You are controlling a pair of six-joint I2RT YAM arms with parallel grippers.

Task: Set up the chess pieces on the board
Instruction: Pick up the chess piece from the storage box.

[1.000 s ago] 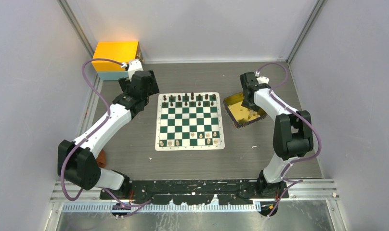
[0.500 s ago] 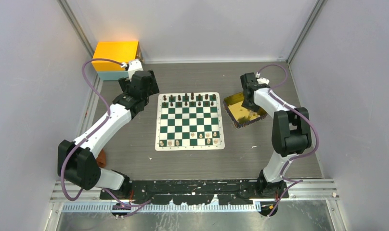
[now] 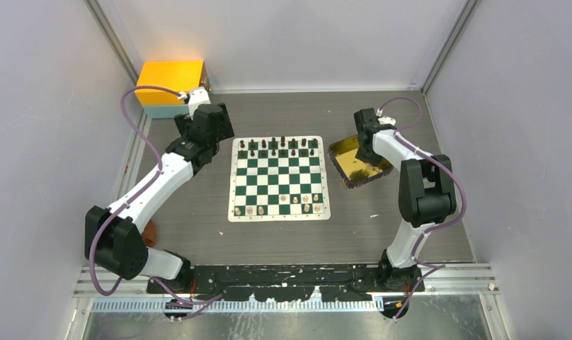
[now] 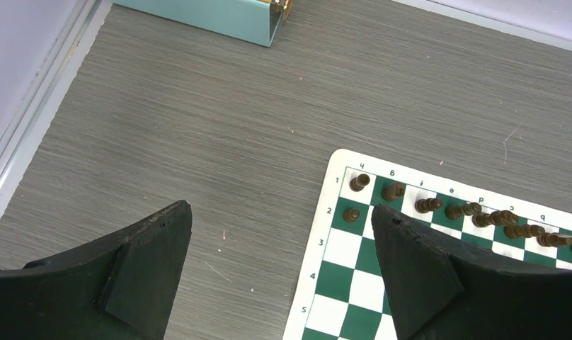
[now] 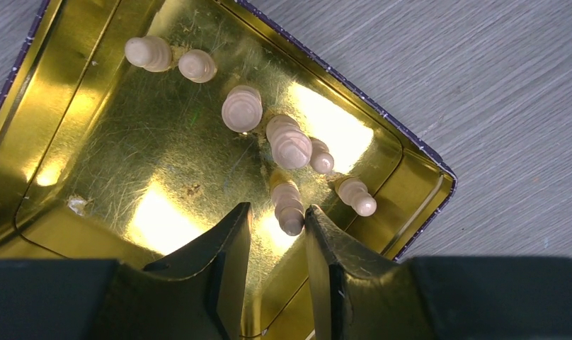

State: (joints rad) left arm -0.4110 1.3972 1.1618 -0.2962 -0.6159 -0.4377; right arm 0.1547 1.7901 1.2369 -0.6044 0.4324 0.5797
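Note:
The board (image 3: 279,178) lies flat mid-table, with dark chess pieces (image 3: 277,145) along its far row and pale ones (image 3: 283,207) along its near row. My right gripper (image 5: 277,209) hangs open low inside the gold tray (image 5: 127,156). The head of a standing pale piece (image 5: 288,205) pokes into the gap by its right finger, ungripped. Several more pale pieces (image 5: 242,108) stand further in. My left gripper (image 4: 282,209) is wide open and empty, above the table at the board's far-left corner, near a dark rook (image 4: 359,182) and pawn (image 4: 351,214).
A yellow box on a teal base (image 3: 172,86) stands in the far-left corner. The gold tray (image 3: 340,146) sits at an angle just right of the board. A small reddish object (image 3: 150,232) lies by the left arm's base, and a white scrap (image 3: 374,215) lies near the front.
The right arm's elbow has drawn slightly inward, and its jaws have narrowed a touch over the tray. The left arm and the board pieces have not moved.

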